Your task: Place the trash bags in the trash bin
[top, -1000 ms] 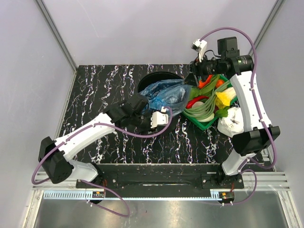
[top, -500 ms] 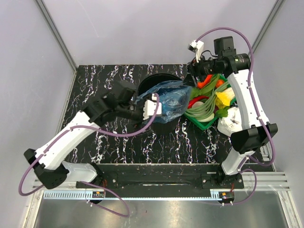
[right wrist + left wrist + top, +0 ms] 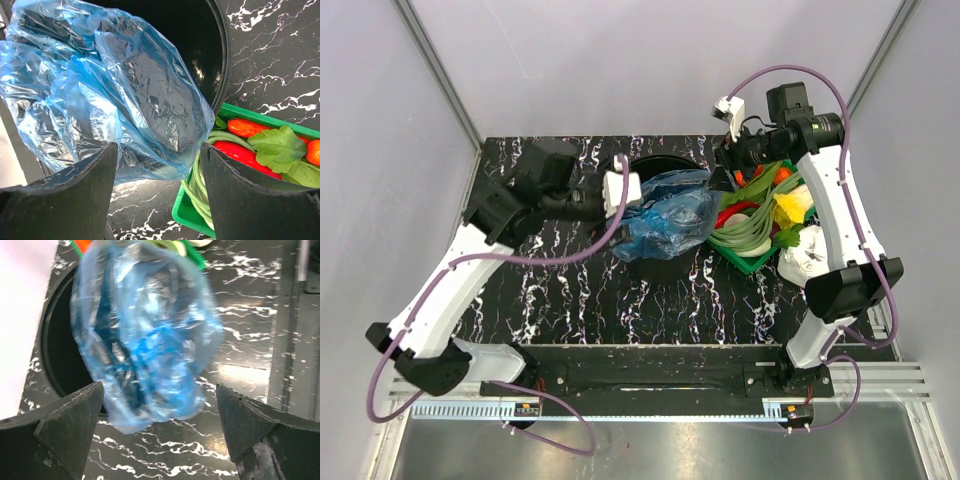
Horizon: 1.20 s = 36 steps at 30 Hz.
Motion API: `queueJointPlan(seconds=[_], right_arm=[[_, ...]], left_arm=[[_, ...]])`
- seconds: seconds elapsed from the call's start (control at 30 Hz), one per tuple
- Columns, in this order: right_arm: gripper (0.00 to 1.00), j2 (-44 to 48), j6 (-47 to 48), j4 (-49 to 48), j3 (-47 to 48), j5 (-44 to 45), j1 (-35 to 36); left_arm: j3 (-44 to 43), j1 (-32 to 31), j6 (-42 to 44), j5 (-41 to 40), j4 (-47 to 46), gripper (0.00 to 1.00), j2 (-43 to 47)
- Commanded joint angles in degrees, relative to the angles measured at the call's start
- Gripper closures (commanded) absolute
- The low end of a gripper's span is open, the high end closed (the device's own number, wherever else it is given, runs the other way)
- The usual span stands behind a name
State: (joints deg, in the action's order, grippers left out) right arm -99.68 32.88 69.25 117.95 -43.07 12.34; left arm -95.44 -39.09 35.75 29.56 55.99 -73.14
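The left fingers (image 3: 70,425) stand spread fully wide, gripping nothing, clear of the trash bags (image 3: 665,212). The right fingers (image 3: 75,190) stand parted, gripping nothing. The trash bags lie crumpled across the trash bin (image 3: 652,160) rim, overhanging the bench (image 3: 570,290).

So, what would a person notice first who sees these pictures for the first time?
The crumpled blue trash bags stand out, heaped over the mouth of the black trash bin at mid-table and spilling past its rim. Just right of it sits a green tray of bright vegetables.
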Motion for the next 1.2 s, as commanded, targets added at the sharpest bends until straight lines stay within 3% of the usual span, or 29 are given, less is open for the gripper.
queueJointPlan(seconds=[0.0,0.13,0.33,0.63,0.87,0.97,1.17], right_arm=[[0.29,-2.1,4.6,4.0,2.5,-0.3,0.4],[0.44,-3.3,6.1,5.3,4.3,-0.5,0.4],[0.68,-3.4,7.4,5.5,6.2,-0.4,0.4],[0.76,-3.8,7.7,5.4,7.3,-0.7,0.4],[0.78,-4.3,7.7,5.4,7.9,0.4,0.3],[0.79,-4.3,7.7,5.4,7.9,0.5,0.4],[0.82,-5.0,8.0,5.2,7.7,1.8,0.4]], left_arm=[[-5.2,6.0,0.9,0.8,-5.7,0.01,-5.4],[-11.1,11.0,1.3,5.4,-3.3,0.01,-12.4],[-19.3,12.7,3.4,11.7,4.3,0.03,-20.3],[-20.2,12.7,5.7,15.2,9.5,0.13,-24.8],[-21.4,13.1,6.2,14.8,9.5,0.40,-26.5],[-22.0,13.3,6.4,14.5,9.6,0.59,-27.2],[-23.9,14.5,6.6,14.1,9.5,0.72,-27.5]])
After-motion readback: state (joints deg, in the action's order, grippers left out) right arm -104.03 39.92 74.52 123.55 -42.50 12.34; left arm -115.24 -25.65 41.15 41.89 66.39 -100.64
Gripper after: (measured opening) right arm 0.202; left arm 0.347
